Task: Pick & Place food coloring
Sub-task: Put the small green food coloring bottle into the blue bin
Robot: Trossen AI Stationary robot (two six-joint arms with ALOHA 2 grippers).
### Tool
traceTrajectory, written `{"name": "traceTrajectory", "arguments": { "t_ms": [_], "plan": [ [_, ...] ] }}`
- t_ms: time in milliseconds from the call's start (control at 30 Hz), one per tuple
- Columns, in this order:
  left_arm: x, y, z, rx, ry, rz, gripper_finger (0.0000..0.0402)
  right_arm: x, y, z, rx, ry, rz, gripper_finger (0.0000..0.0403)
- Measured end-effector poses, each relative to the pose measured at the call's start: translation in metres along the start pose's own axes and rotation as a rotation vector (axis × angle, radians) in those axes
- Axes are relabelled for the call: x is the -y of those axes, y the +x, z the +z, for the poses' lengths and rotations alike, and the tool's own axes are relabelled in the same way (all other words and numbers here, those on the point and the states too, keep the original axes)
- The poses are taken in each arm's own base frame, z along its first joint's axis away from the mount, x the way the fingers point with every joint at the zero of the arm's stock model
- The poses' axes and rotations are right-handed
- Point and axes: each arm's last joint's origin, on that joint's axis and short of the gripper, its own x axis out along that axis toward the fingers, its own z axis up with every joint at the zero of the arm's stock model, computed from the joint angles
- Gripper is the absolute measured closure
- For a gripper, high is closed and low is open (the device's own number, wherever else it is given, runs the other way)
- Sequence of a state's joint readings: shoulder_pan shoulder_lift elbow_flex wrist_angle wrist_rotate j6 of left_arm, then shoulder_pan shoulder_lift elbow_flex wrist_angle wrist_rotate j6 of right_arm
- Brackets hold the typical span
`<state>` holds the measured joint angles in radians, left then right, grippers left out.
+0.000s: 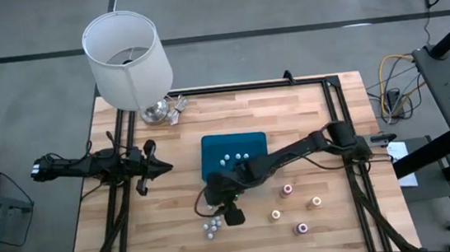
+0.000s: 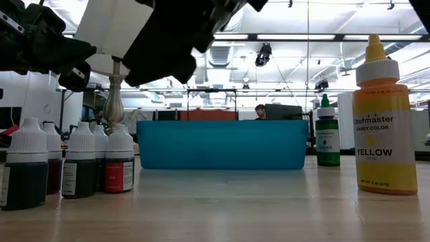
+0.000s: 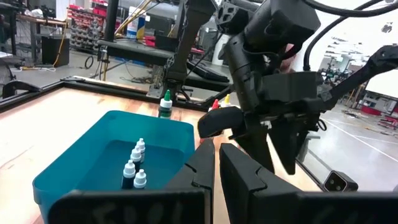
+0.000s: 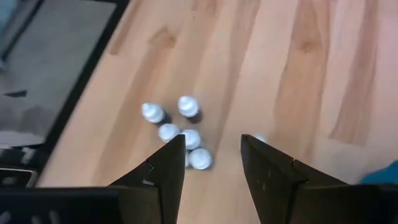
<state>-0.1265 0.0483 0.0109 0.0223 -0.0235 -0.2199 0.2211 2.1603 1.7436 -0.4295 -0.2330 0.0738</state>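
Several tiny white-capped food coloring bottles stand in a cluster on the wood table near its front edge, also seen in the high view and at the left of the low view. More such bottles stand inside the blue tray. My right gripper hangs open above and just right of the cluster, slanting down, with nothing between its fingers. My left gripper waits shut at the table's left, pointing level toward the tray.
Several taller bottles with coloured tops stand right of the cluster, among them a pink one, a yellow one and a green one. A white-shaded lamp stands at the far left corner. Black frame rails border the table.
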Motion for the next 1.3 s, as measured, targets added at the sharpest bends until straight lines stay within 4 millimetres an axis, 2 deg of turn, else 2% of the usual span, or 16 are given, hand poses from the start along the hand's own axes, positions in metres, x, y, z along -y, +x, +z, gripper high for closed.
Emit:
{"name": "traceTrajectory", "arguments": {
  "t_ms": [300, 567, 733, 1300],
  "plan": [
    [0.000, 0.000, 0.000, -0.001, 0.000, 0.000, 0.0402, 0.018, 0.016, 0.014, -0.025, -0.026, -0.021, 0.0252],
    [0.000, 0.000, 0.000, -0.001, 0.000, 0.000, 0.0402, 0.026, 0.037, 0.007, -0.102, -0.032, -0.027, 0.0253],
    [0.000, 0.000, 0.000, -0.001, 0.000, 0.000, 0.0402, 0.027, 0.039, 0.003, -0.125, -0.047, -0.072, 0.0252],
    [0.000, 0.000, 0.000, -0.001, 0.000, 0.000, 0.0402, 0.030, 0.047, -0.009, -0.157, -0.100, -0.070, 0.0252]
  ]
}}
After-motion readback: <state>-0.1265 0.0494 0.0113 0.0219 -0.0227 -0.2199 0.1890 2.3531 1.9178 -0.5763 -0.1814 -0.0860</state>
